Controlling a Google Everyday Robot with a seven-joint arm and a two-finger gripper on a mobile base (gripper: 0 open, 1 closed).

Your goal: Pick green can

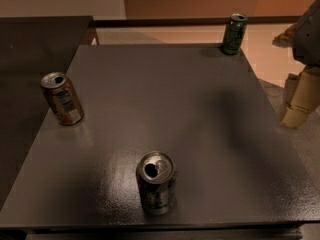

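Observation:
The green can (234, 33) is slim and dark green with pale markings and a silver top. It stands upright at the far right corner of the dark table (160, 99). My gripper (300, 97) is at the right edge of the view, off the table's right side, nearer to me than the green can and well apart from it. It holds nothing that I can see.
An orange-brown can with a white label (62, 98) stands near the table's left edge. A dull grey-olive can with an open top (156, 182) stands near the front edge. A second dark surface (30, 49) adjoins on the left. Pale floor lies behind.

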